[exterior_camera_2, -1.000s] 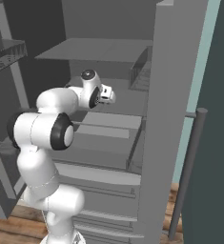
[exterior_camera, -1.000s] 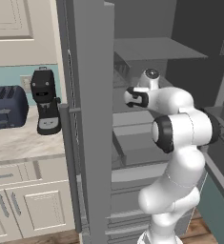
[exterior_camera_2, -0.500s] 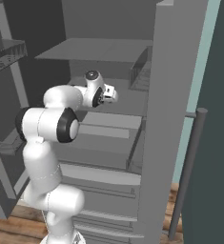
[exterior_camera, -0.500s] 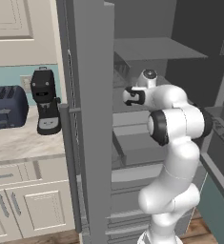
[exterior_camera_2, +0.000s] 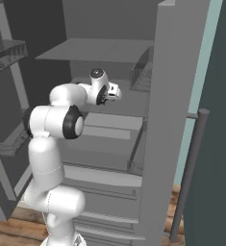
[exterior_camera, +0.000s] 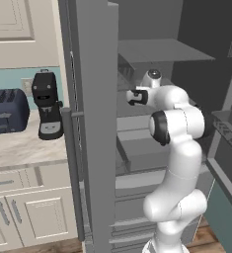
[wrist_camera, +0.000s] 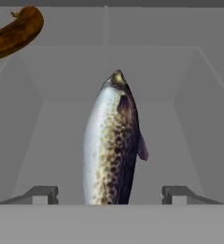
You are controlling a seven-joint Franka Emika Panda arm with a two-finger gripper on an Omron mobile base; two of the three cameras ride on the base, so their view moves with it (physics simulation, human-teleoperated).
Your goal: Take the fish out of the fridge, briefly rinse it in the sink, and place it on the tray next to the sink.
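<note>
One tall matte grey fridge (exterior_camera: 93,123) stands open, its grey shelves and drawers exposed. Left of the fridge, a pale stone counter (exterior_camera: 19,148) carries one dark blue toaster (exterior_camera: 6,111) and one black coffee machine (exterior_camera: 48,106). One white arm reaches into the fridge, its end effector (exterior_camera: 131,97) level with a middle shelf. In the hand view, one silver, brown-speckled fish (wrist_camera: 113,143) lies on the grey shelf between the two dark fingertips (wrist_camera: 37,194), which stand apart, clear of its sides. One brown, curved, banana-like item (wrist_camera: 15,31) lies beyond the fish, towards the fridge's back.
</note>
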